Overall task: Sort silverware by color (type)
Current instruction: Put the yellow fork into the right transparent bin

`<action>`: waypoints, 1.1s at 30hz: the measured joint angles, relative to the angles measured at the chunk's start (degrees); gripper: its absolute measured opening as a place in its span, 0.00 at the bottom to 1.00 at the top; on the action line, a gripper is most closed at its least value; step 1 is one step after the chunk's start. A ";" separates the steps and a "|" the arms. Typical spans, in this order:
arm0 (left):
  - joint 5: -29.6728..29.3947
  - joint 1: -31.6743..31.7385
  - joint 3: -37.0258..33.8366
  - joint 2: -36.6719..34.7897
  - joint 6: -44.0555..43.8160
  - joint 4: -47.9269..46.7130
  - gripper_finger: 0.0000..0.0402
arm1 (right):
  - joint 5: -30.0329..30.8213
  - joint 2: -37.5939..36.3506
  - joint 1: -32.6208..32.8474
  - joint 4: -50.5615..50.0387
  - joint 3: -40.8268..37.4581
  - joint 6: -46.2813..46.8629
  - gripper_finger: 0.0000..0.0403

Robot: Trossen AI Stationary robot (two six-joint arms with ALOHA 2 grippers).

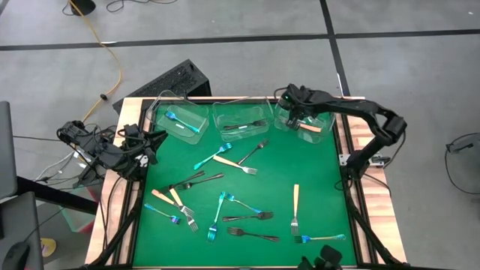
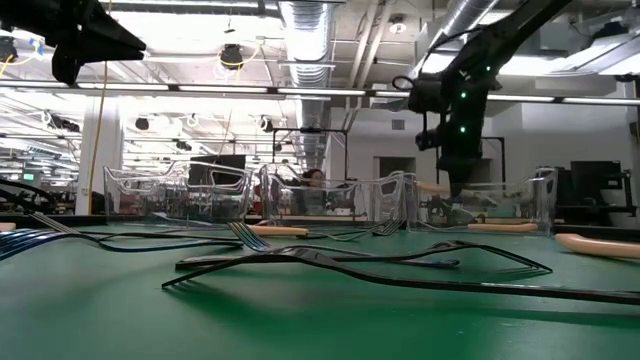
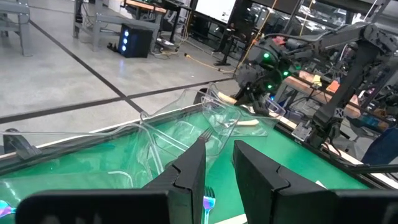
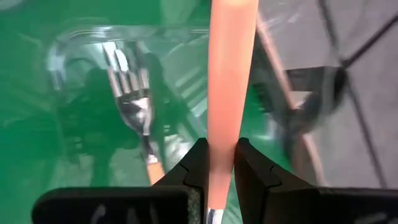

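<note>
Three clear tubs stand along the mat's far edge. The left tub (image 1: 182, 120) holds a blue fork, the middle tub (image 1: 241, 118) dark forks. My right gripper (image 1: 296, 120) hangs over the right tub (image 1: 319, 136), shut on a cream-handled fork (image 4: 227, 74). Another cream-handled fork with silver tines (image 4: 132, 93) lies on that tub's floor. Several blue, dark and cream forks lie loose on the green mat (image 1: 322, 180). My left gripper (image 1: 154, 139) waits at the table's left edge, open, with nothing between its fingers (image 3: 193, 168). My right gripper pinches the cream fork's handle (image 4: 222, 140) between its two fingers, close to the end where silver metal begins. The fingers slant down from above, and the handle runs roughly level, across their line. The fork is lifted clear, above the right tub's floor.
Loose forks include a cream one (image 1: 295, 202), a blue one (image 1: 322, 238) near the front edge, a dark one (image 1: 251, 234) and a cluster at the left (image 1: 180, 201). A wooden rim (image 1: 358, 195) borders the mat. Cables and a black box (image 1: 176, 79) lie beyond the far left corner.
</note>
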 joint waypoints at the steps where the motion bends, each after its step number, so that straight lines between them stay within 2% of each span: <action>1: -0.02 0.02 -0.01 0.01 0.00 0.00 0.17 | -1.13 0.57 -0.31 -0.17 0.00 -0.09 0.18; 12: -0.04 0.00 -0.01 -0.01 0.04 0.00 0.17 | -3.26 6.11 -3.45 -1.22 0.25 -4.57 0.18; 33: -1.87 0.01 -0.01 -0.01 0.14 -0.33 0.17 | -8.04 6.36 -5.24 4.44 0.02 -8.61 0.18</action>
